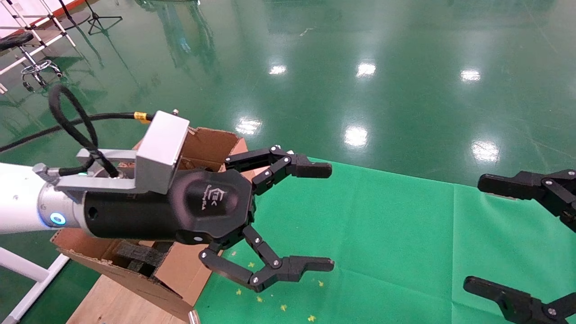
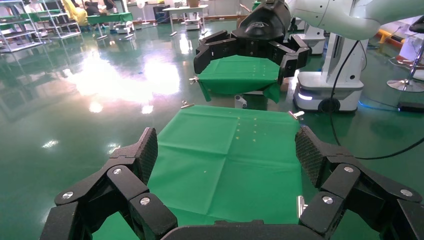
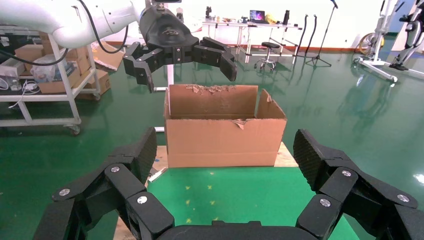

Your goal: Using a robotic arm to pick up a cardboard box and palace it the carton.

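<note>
Carton [image 1: 211, 144] with black foam [image 1: 139, 254] inside

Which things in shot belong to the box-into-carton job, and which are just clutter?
Job:
- left gripper, open, empty, raised beside the carton
- carton, flaps torn, at the edge of the green cloth
- small cardboard box: not visible on the cloth

Clutter:
- right gripper, open, idle over the cloth
- yellow specks on the cloth
- stool
- shelving
</note>
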You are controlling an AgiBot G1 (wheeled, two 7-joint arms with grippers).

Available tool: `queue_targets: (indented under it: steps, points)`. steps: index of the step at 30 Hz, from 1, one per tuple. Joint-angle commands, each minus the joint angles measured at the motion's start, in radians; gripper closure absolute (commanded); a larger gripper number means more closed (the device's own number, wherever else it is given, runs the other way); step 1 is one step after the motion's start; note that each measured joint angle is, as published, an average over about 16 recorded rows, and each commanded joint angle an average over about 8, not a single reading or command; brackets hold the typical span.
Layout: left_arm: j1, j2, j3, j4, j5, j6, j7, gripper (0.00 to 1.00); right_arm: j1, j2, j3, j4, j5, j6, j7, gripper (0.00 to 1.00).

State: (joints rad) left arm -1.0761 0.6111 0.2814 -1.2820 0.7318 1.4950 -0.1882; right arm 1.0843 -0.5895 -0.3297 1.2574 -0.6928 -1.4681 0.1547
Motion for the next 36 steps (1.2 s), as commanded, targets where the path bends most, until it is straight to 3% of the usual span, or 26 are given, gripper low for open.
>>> queue_targets:
  steps: [1, 36]
  points:
    - [-0.001, 0.0, 0.001, 0.001, 0.0, 0.0, 0.0, 0.0, 0.0, 0.0, 0.0, 0.0, 0.0, 0.0, 0.0, 0.0]
    - [-0.002, 0.0, 0.002, 0.002, 0.002, -0.001, -0.001, 0.0, 0.0, 0.0, 0.0, 0.0, 0.0, 0.0, 0.0, 0.0]
